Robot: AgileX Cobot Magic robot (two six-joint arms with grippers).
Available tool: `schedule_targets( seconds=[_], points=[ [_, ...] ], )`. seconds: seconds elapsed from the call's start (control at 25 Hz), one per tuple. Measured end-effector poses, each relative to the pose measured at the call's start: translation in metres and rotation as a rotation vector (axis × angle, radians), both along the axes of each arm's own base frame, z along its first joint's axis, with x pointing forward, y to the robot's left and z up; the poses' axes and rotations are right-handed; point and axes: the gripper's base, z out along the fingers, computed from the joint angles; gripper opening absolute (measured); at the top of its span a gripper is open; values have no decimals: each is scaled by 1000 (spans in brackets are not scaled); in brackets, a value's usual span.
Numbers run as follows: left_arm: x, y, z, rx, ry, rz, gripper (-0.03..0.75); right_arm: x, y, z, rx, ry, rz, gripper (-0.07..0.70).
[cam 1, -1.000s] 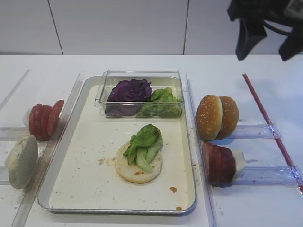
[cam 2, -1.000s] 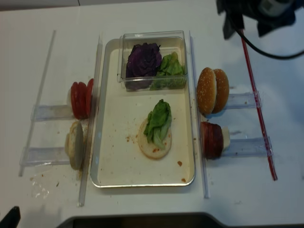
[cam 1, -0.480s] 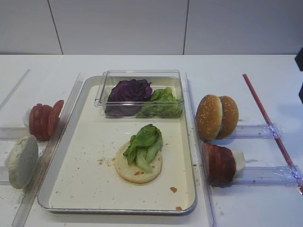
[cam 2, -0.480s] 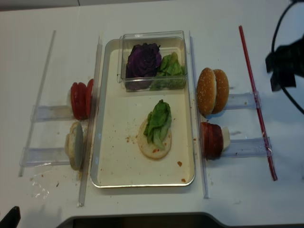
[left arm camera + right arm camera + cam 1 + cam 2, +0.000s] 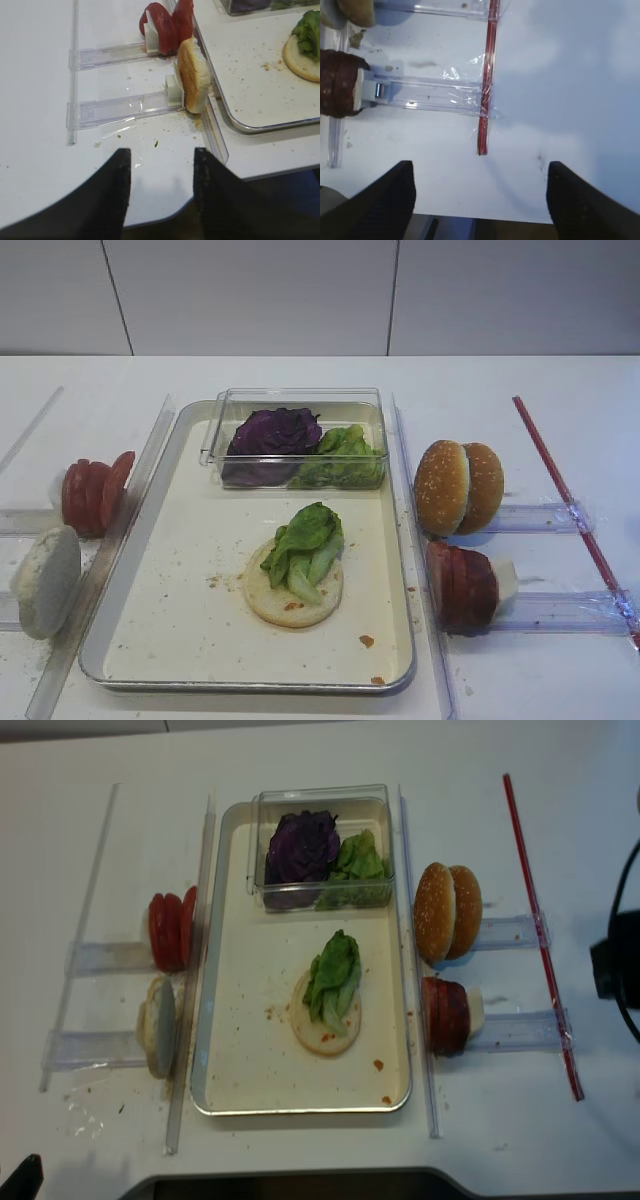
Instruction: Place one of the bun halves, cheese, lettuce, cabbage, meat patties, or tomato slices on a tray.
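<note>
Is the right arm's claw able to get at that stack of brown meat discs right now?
Probably yes. The right gripper is open and holds nothing. The meat patties stand on edge in their clear holder, with only a clear plastic rail and a red strip on the table between them and the gripper.

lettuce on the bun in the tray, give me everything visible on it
The loose bunch of bright green, crinkly lettuce leaves looks fresh and folded, darker at the top and paler at the lower stems. It lies lengthwise across the pale cream flat bun half, its upper end overhanging the bun's far edge, mid-floor in the shiny metal tray. Only the bun visibly touches it; no fingers are near.
</note>
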Motion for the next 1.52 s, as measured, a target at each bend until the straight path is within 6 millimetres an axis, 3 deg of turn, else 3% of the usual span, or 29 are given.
schedule_targets(
  seconds=[0.72,1.08,1.52],
  points=[
    [0,0,0,0,0,0,284,-91,-9,-14,33,-206,114,567],
    [0,0,0,0,0,0,285,-120,-14,-30,19,-309,159,567],
    [0,0,0,0,0,0,284,-140,-17,-52,18,-464,177,569]
  ],
)
